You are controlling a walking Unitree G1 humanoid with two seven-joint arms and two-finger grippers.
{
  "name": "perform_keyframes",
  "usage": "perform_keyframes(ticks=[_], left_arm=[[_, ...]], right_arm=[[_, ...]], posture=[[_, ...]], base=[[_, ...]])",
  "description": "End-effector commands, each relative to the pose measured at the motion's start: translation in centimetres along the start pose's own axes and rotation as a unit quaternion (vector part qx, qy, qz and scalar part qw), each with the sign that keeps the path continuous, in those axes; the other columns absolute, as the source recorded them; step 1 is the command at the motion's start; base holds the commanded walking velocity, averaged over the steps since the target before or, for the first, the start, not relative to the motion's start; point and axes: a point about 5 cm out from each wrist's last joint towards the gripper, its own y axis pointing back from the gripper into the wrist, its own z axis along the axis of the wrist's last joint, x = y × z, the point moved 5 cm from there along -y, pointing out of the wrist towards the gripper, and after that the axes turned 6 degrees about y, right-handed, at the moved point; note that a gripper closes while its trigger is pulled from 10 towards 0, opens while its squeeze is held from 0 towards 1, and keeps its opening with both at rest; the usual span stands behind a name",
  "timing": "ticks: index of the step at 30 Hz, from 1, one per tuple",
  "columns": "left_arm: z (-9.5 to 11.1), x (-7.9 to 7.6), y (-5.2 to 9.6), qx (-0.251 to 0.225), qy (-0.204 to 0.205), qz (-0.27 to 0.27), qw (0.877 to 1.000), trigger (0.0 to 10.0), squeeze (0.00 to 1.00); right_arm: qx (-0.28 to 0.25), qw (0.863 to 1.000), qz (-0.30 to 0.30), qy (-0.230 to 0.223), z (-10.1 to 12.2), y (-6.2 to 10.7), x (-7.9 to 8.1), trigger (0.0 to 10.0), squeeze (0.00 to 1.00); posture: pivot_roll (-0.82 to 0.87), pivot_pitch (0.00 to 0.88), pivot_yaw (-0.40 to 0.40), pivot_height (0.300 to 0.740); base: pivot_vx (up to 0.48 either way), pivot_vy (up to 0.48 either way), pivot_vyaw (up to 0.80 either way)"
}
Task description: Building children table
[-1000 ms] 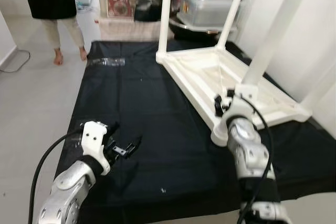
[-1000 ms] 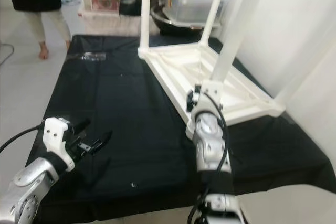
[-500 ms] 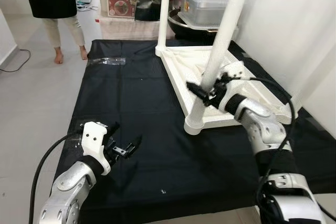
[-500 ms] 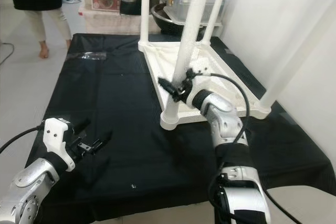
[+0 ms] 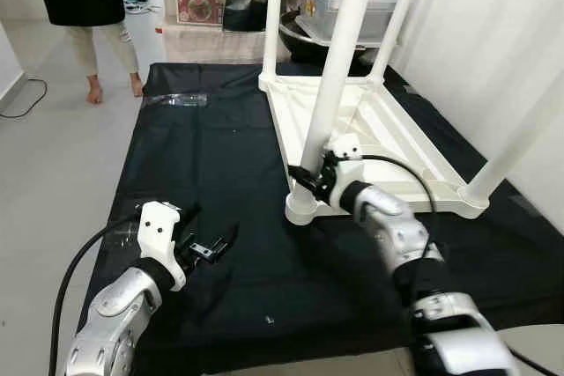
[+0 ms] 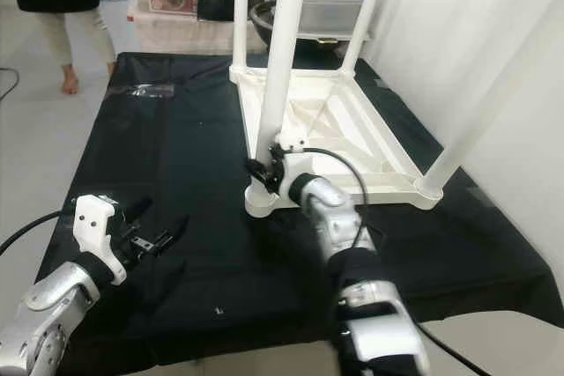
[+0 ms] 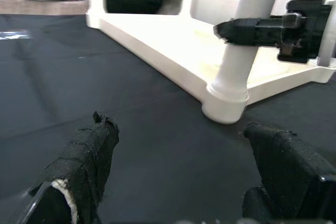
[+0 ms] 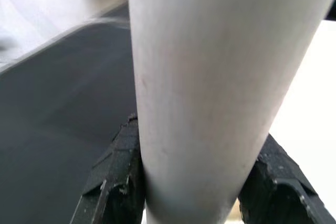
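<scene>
A black cloth covers a raised work table, presumably to protect the parts during assembly. On it, toward the robot's right and beside the white wall, lies the white children's table, upside down so its corner sockets face up and legs can be pushed in from above. Legs stand at all four corners: two at the far corners, one at the near right, and the near-left leg, which is the one in hand. A person stands on the bare floor beyond the cloth's far left corner, to the left of stacked boxes and tubs.

The right claw is closed around the near-left leg low down, just above its socket; the right wrist view shows a black finger pressed on each side of the tube. Gripping that low probably gives the best control for seating or twisting the leg home.

The left claw hovers just above the cloth, well apart from the table, fingers spread wide and holding nothing.
</scene>
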Motion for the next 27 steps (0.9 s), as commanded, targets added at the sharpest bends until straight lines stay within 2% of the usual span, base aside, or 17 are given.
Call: perform_keyframes(ticks=[1, 2, 3, 4, 5, 7, 11, 12, 14, 15, 17, 19, 20, 21, 23, 25, 27], left_arm=[[-0.3, 0.2, 0.3, 0.003, 0.009, 0.003, 1.0, 10.0, 0.0], [-0.3, 0.2, 0.3, 0.003, 0.009, 0.003, 1.0, 10.0, 0.0], [-0.2, 0.2, 0.4, 0.004, 0.009, 0.003, 1.0, 10.0, 0.0], [-0.2, 0.2, 0.4, 0.004, 0.009, 0.003, 1.0, 10.0, 0.0], [-0.2, 0.3, 0.5, 0.005, 0.008, 0.003, 1.0, 10.0, 0.0], [-0.3, 0.3, 0.6, 0.006, 0.008, 0.003, 1.0, 10.0, 0.0], [-0.3, 0.4, 0.6, 0.008, 0.007, 0.002, 1.0, 10.0, 0.0], [-0.3, 0.4, 0.7, 0.009, 0.007, 0.002, 1.0, 10.0, 0.0], [-0.3, 0.4, 0.7, 0.009, 0.007, 0.002, 1.0, 10.0, 0.0], [-0.4, 0.5, 0.6, 0.011, 0.006, 0.002, 1.0, 10.0, 0.0], [-0.5, 0.7, 0.6, 0.013, 0.005, 0.003, 1.0, 10.0, 0.0], [-0.5, 0.7, 0.6, 0.013, 0.005, 0.003, 1.0, 10.0, 0.0], [-0.5, 0.8, 0.6, 0.014, 0.005, 0.004, 1.0, 10.0, 0.0], [-0.5, 0.8, 0.6, 0.014, 0.005, 0.004, 1.0, 10.0, 0.0], [-0.4, 1.0, 0.6, 0.014, 0.005, 0.005, 1.0, 10.0, 0.0], [-0.4, 1.0, 0.6, 0.014, 0.005, 0.005, 1.0, 10.0, 0.0], [-0.4, 1.0, 0.6, 0.015, 0.005, 0.005, 1.0, 10.0, 0.0]], right_arm=[[0.054, 0.987, -0.153, 0.012, -2.3, 1.5, -5.6, 0.0, 0.0], [0.054, 0.987, -0.153, 0.012, -2.3, 1.5, -5.6, 0.0, 0.0], [0.065, 0.965, -0.253, 0.014, -3.0, 3.8, -8.0, 0.0, 0.0], [0.065, 0.965, -0.253, 0.014, -3.0, 3.8, -8.0, 0.0, 0.0], [0.065, 0.95, -0.305, 0.027, -3.2, 6.0, -9.0, 0.0, 0.0], [0.039, 0.949, -0.307, 0.062, -2.4, 7.5, -8.8, 0.0, 0.0], [0.009, 0.957, -0.275, 0.09, -1.3, 7.7, -7.6, 0.3, 0.0], [-0.038, 0.973, -0.207, 0.091, 0.5, 6.8, -5.7, 10.0, 0.0], [-0.038, 0.973, -0.207, 0.091, 0.5, 6.8, -5.7, 10.0, 0.0], [-0.08, 0.984, -0.138, 0.076, 2.2, 5.7, -4.1, 10.0, 1.0], [-0.121, 0.991, -0.007, 0.054, 5.1, 3.5, -1.5, 10.0, 1.0], [-0.121, 0.991, -0.007, 0.054, 5.1, 3.5, -1.5, 10.0, 1.0], [-0.128, 0.988, 0.073, 0.045, 5.8, 2.9, -0.2, 10.0, 0.0], [-0.128, 0.988, 0.073, 0.045, 5.8, 2.9, -0.2, 10.0, 0.0], [-0.131, 0.966, 0.216, 0.054, 5.8, 3.6, 2.1, 10.0, 0.0], [-0.131, 0.966, 0.216, 0.054, 5.8, 3.6, 2.1, 10.0, 0.0], [-0.109, 0.942, 0.304, 0.089, 3.9, 4.1, 3.5, 10.0, 0.0]], posture=[[0.06, 0.0, -0.098, 0.74], [0.06, 0.0, -0.098, 0.74], [0.05, 0.0, -0.092, 0.74], [0.05, 0.0, -0.092, 0.74], [0.04, 0.0, -0.083, 0.74], [0.04, 0.0, -0.08, 0.74], [0.04, 0.0, -0.07, 0.74], [0.04, 0.0, -0.066, 0.74], [0.04, 0.0, -0.066, 0.74], [0.04, 0.0, -0.067, 0.74], [0.05, 0.0, -0.071, 0.74], [0.05, 0.0, -0.071, 0.74], [0.06, 0.0, -0.074, 0.74], [0.06, 0.0, -0.074, 0.74], [0.07, 0.0, -0.071, 0.74], [0.07, 0.0, -0.071, 0.74], [0.08, 0.0, -0.075, 0.74]], base=[[0.0, 0.0, 0.0], [0.0, 0.0, 0.0], [0.0, 0.0, 0.0], [0.0, 0.0, 0.0], [0.0, 0.0, 0.0], [0.0, 0.0, 0.0], [0.0, 0.0, 0.0], [0.0, 0.0, 0.0], [0.0, 0.0, 0.0], [0.0, 0.0, 0.0], [0.0, 0.0, 0.0], [0.0, 0.0, 0.0], [0.0, 0.0, 0.0], [0.0, 0.0, 0.0], [0.0, 0.0, 0.0], [0.0, 0.0, 0.0], [0.0, 0.0, 0.0]])
